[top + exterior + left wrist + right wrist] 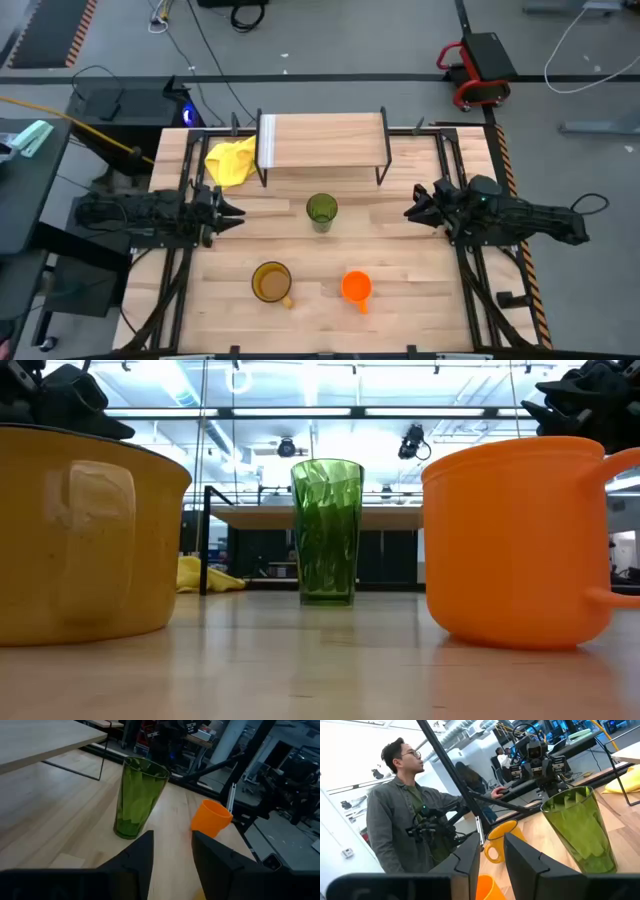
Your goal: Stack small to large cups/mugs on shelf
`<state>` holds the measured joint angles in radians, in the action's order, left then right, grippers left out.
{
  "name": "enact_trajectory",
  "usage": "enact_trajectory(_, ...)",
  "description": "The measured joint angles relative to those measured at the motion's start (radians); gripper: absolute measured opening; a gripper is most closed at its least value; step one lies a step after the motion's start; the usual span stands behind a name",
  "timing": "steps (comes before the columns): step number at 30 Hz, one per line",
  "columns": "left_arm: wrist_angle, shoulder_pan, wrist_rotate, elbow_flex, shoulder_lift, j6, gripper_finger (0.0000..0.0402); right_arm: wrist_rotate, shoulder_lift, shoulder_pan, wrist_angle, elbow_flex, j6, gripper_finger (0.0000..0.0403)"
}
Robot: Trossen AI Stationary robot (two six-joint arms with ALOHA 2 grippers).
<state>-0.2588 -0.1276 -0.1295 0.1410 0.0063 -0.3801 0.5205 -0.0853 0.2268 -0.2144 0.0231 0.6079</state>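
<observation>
Nearest the low camera, a wide yellow-brown mug with a handle (85, 535) and a small orange mug with a handle (520, 540) are seen standing on the wooden slatted table (400, 300), with a tall translucent green tumbler (327, 530) upright between them and farther back. Three vessels are counted in all, each standing apart from the others and none nested. From above, the green tumbler (321, 211) is set just in front of the shelf (322, 140), a low rack with a light wooden top on thin black legs, whose top is bare; the yellow-brown mug (272, 283) and the orange mug (357, 286) lie nearer the front edge. One crumpled yellow cloth (231, 160) rests beside the shelf's left end. Two arms are present. The left gripper (232, 212) is held to the left of the tumbler, its jaws parted and holding nothing, aimed at the tumbler as the left wrist view shows. The right gripper (416, 210) is held to the tumbler's right, its jaws likewise parted and empty. Both appear posed at the ready on either side, so that any vessel can be reached; stacking is judged not yet begun. One person in a grey jacket (402, 815) is seen beyond the table.
</observation>
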Motion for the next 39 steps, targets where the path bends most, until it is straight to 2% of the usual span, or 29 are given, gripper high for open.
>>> enact_trajectory(30,0.000,0.000,0.000,0.000,0.000,0.000,0.0149,0.000,0.000,0.000,0.000,0.000,0.000,0.0094)
enact_trajectory(39,0.025,0.000,0.000,0.000,0.000,0.003,0.0138,0.000,0.000,0.000,0.000,0.000,0.000,0.0094)
